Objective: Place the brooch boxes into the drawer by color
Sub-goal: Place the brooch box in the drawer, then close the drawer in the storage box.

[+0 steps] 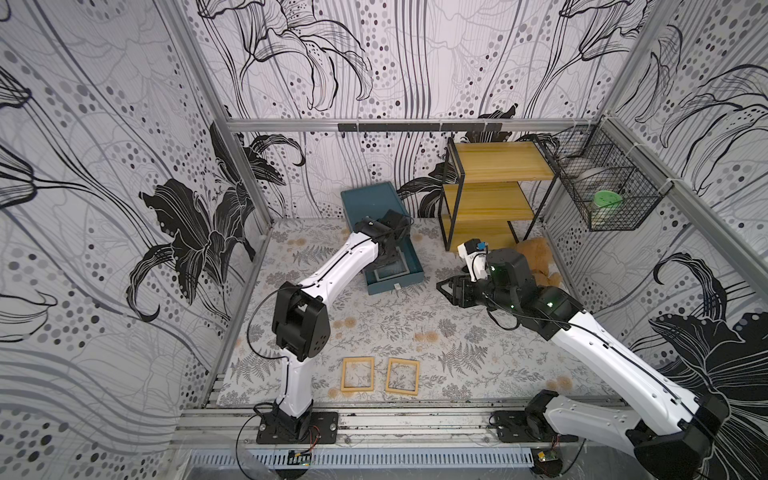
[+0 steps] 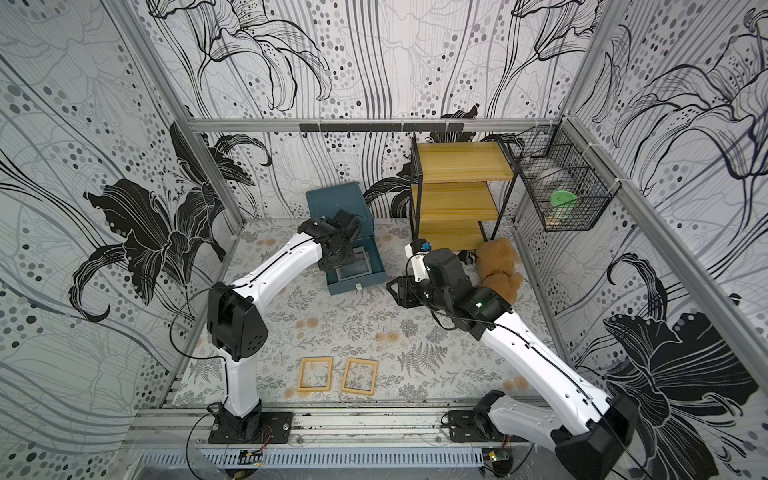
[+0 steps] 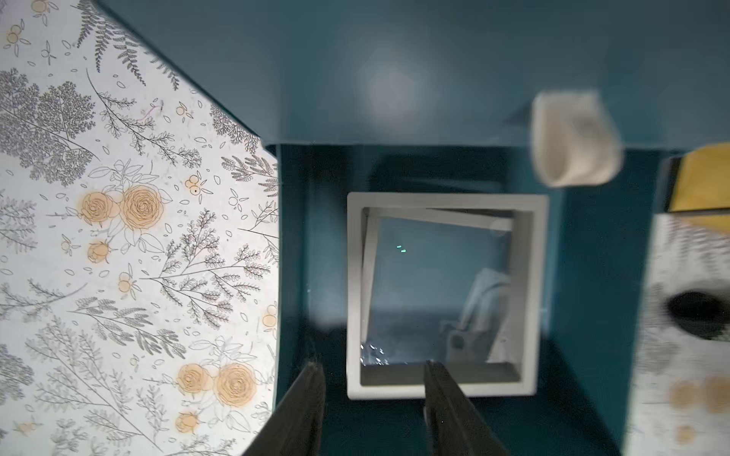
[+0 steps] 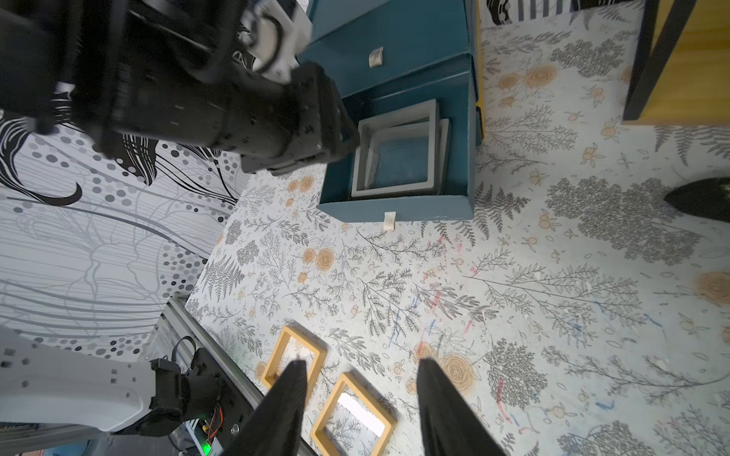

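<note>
At the left, the left arm reaches over the table (image 1: 415, 328) into the pulled-out drawer (image 4: 430, 207) of the teal chest (image 1: 370, 203). The left gripper (image 3: 372, 365) hangs just over the drawer's inside, its jaws apart with nothing between them. In the left wrist view one fingertip overlaps the near edge of a grey brooch box (image 3: 529, 296); I cannot tell whether it touches. That box lies flat in the drawer on top of a second grey box (image 4: 444, 134), slightly askew to it.

The grey pair looks sorted, so the step in hand is most likely getting the gripper out cleanly. To do that well:

- Lift straight up before swinging aside.
- Keep the jaws apart so neither drags the top box's rim.
- Mind the pull (image 3: 572, 138) of the closed drawer above, which sits close by.

Near the table's front edge a yellow brooch box (image 1: 358, 374) and its yellow twin (image 1: 402, 376) lie flat side by side. They are close but apart, and well away from the chest. By colour they probably belong in another drawer, which would need opening first.

Farther right, the right gripper (image 4: 362, 362) hovers above the middle of the table, jaws apart and empty, pointing toward the drawer's front. It is near that drawer, so the left arm does better to rise than to sweep rightward. No pink box shows in any view.
</note>
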Controlling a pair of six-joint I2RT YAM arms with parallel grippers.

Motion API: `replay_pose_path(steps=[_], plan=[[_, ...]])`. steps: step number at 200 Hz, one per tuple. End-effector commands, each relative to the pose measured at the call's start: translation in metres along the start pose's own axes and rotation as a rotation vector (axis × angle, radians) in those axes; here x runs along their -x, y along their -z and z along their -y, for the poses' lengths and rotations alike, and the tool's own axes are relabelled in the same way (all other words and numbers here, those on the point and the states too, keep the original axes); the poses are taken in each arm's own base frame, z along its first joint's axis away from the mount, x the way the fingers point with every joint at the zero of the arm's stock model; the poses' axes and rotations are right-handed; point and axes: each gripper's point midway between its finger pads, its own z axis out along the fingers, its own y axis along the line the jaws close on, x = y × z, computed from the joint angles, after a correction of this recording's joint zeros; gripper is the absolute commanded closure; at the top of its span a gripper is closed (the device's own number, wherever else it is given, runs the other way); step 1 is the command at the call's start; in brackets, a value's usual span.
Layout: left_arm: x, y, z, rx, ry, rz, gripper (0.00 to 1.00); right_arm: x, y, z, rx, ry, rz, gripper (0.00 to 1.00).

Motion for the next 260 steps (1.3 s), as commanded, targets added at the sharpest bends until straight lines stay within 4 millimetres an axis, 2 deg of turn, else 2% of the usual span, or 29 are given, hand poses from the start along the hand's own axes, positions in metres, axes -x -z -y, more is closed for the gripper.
replay_pose_path(steps=[1,32,58,73,104,137,189,210,260], plan=[[0.034,0.06,-0.001,-0.128,0.104,0.123,0.46,0.002,-0.017,-0.005,0.059,-0.084,-0.02,0.5],[0.06,0.089,-0.022,-0.226,0.214,0.187,0.36,0.012,-0.033,0.002,0.087,-0.197,-0.02,0.51],[0.08,0.095,-0.039,-0.282,0.282,0.225,0.29,0.009,-0.052,0.013,0.08,-0.295,-0.048,0.53],[0.089,0.087,-0.05,-0.305,0.32,0.223,0.28,0.007,-0.06,0.015,0.089,-0.345,-0.053,0.54],[0.104,0.069,-0.053,-0.381,0.347,0.242,0.27,-0.003,-0.074,0.022,0.081,-0.451,-0.077,0.55],[0.113,0.037,-0.049,-0.432,0.345,0.219,0.33,-0.023,-0.089,0.035,0.063,-0.576,-0.124,0.58],[0.125,0.004,-0.042,-0.471,0.324,0.19,0.35,-0.032,-0.107,0.039,0.09,-0.674,-0.145,0.58],[0.122,-0.015,-0.045,-0.44,0.322,0.152,0.4,-0.038,-0.117,0.043,0.087,-0.711,-0.16,0.59],[0.121,-0.037,-0.046,-0.411,0.297,0.126,0.55,-0.035,-0.137,0.049,0.118,-0.74,-0.12,0.6]])
